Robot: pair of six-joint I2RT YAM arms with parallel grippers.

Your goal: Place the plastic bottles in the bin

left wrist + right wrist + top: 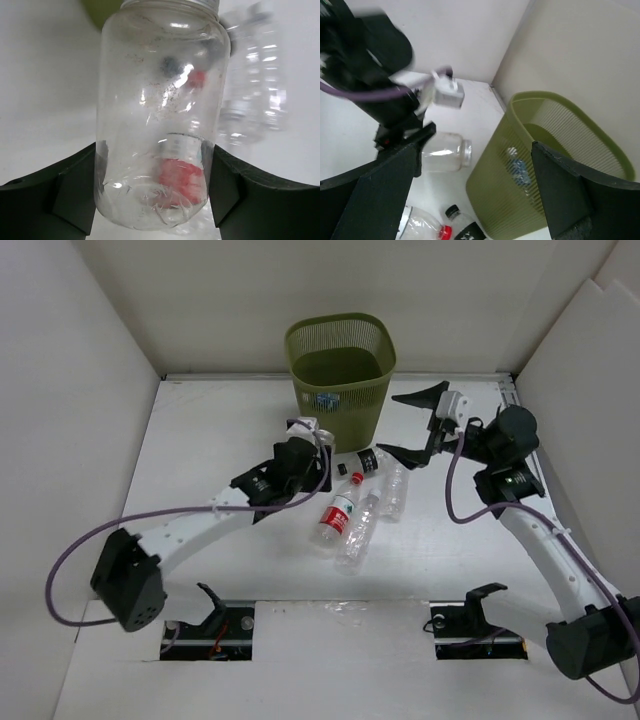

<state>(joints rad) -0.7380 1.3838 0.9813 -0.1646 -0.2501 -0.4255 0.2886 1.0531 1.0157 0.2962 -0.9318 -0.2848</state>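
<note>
The olive-green mesh bin [340, 370] stands at the back middle, and a blue-labelled bottle [518, 169] shows through its mesh. My left gripper [308, 443] is shut on a clear, label-less plastic jar [160, 115] just left of the bin's base; its fingers [75, 190] press both sides. That jar also shows in the right wrist view [442, 152]. My right gripper [412, 425] is open and empty, right of the bin. On the table lie a black-labelled bottle [364, 462], a red-white-labelled bottle [337, 519] and two clear bottles [394, 490] [357, 532].
White walls enclose the table on the left, back and right. Two black stands [212, 606] [478, 602] sit at the near edge. The loose bottles lie close together between the two arms, in front of the bin.
</note>
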